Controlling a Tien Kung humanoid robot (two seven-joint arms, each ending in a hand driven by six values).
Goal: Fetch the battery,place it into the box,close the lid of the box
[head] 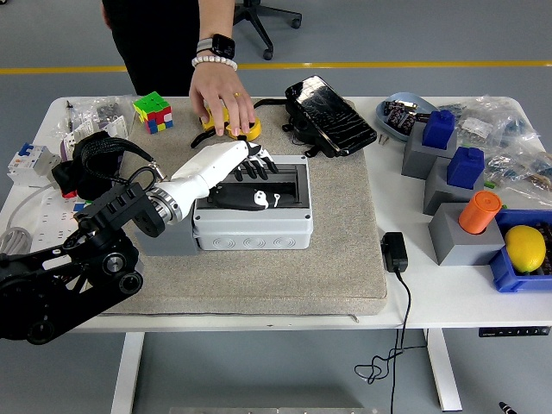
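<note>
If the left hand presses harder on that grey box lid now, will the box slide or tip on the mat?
Probably neither. The grey box sits flat and wide on the fabric mat, which looks grippy, so sliding seems unlikely. The left hand presses downward from above onto the lid, not sideways, so tipping seems unlikely too. The plastic looks rigid and should not flex much.

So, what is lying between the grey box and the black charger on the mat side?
In the head view, only bare beige mat lies between the grey box and the black charger; nothing else sits on that stretch.
</note>
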